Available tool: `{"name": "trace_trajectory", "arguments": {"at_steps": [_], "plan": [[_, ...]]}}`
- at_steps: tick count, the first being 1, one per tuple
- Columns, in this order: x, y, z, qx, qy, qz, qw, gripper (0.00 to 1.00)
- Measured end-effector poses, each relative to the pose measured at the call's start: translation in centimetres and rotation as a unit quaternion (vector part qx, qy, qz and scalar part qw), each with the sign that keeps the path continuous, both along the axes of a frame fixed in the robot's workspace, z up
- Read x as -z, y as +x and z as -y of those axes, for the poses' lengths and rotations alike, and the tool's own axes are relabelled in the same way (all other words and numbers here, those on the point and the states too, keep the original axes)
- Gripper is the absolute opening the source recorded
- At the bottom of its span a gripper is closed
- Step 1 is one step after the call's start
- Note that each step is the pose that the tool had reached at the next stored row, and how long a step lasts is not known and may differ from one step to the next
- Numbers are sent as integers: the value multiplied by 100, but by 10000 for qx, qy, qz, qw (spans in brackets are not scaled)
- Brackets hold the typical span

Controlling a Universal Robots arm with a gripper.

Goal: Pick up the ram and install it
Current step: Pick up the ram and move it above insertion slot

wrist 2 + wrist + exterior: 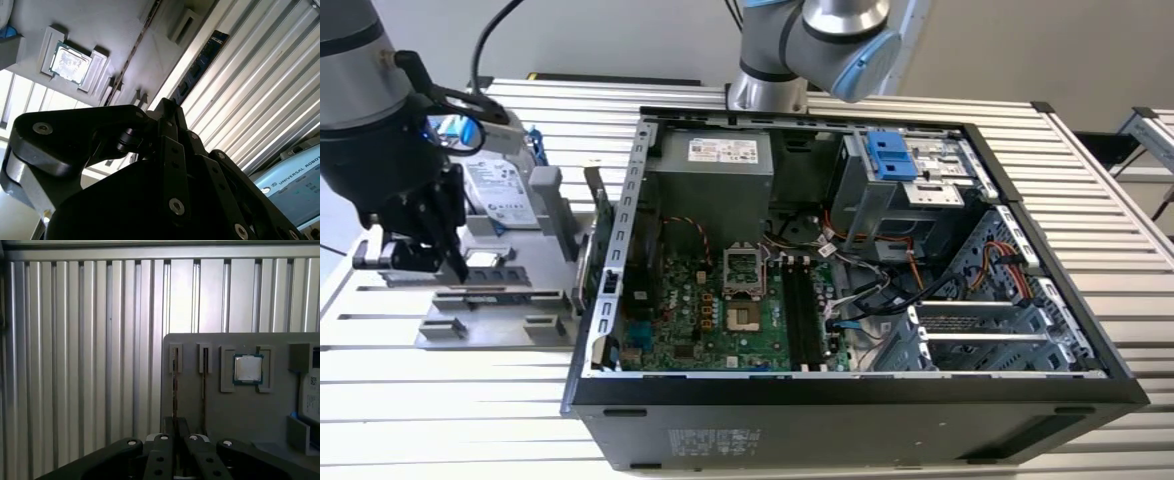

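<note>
The ram (202,62) is a long dark stick with a pale label. In the first wrist view the ram (174,390) shows edge-on, running from a slot holder on the grey fixture (240,410) down between my fingers. My gripper (176,422) is shut on the middle of it, low over the fixture. In the exterior view my gripper (451,275) hangs over the fixture (480,320) at that view's left, beside the open computer case (854,385). The long black memory slots (798,310) lie on the green motherboard inside. In the second wrist view my gripper (167,107) meets the stick's middle.
A square silver processor (248,369) sits in a fixture pocket, with a second thin stick (204,385) between it and the ram. The silver hard drive (500,190) stands at the fixture's far side. Ribbed metal tabletop (427,400) surrounds everything. Cables and drive bays (907,170) crowd the case.
</note>
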State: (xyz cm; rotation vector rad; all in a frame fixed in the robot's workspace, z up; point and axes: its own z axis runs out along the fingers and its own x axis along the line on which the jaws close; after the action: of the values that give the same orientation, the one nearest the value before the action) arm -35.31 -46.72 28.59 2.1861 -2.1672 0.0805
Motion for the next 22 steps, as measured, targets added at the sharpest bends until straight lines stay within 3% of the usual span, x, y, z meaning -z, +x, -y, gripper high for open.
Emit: {"name": "trace_trajectory", "arguments": {"at_steps": [22], "plan": [[-184,0,0,0,0,0,10000,0]]}}
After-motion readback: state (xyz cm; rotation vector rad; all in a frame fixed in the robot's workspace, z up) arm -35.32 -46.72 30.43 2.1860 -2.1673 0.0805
